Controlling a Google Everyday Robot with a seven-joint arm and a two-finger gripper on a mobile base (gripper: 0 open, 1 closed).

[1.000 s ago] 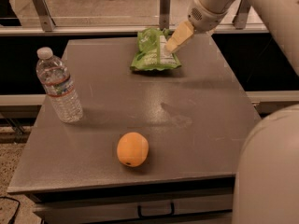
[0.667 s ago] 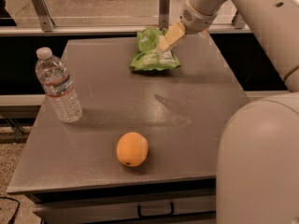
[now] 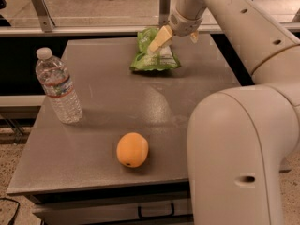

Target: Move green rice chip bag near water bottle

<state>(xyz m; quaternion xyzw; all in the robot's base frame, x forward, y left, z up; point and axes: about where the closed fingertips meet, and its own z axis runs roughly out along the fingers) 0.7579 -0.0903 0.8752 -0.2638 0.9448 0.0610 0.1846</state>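
The green rice chip bag (image 3: 154, 55) lies flat at the far edge of the grey table (image 3: 108, 107), its white label panel facing up. The water bottle (image 3: 58, 88) stands upright near the table's left edge, well apart from the bag. My gripper (image 3: 176, 37) hangs over the right part of the bag at the table's back. It is open, with one cream finger (image 3: 159, 39) over the bag's top and the other finger (image 3: 193, 35) off to the right of the bag. Nothing is held.
An orange (image 3: 132, 149) sits near the table's front edge. My arm's large white body (image 3: 234, 158) fills the right foreground. A metal rail with posts (image 3: 42, 3) runs behind the table. A drawer handle (image 3: 154, 212) shows below the front edge.
My arm has swung further in over the table's right side and fills more of the view. The gripper has shifted slightly left over the bag. The bag, bottle and orange have not moved.
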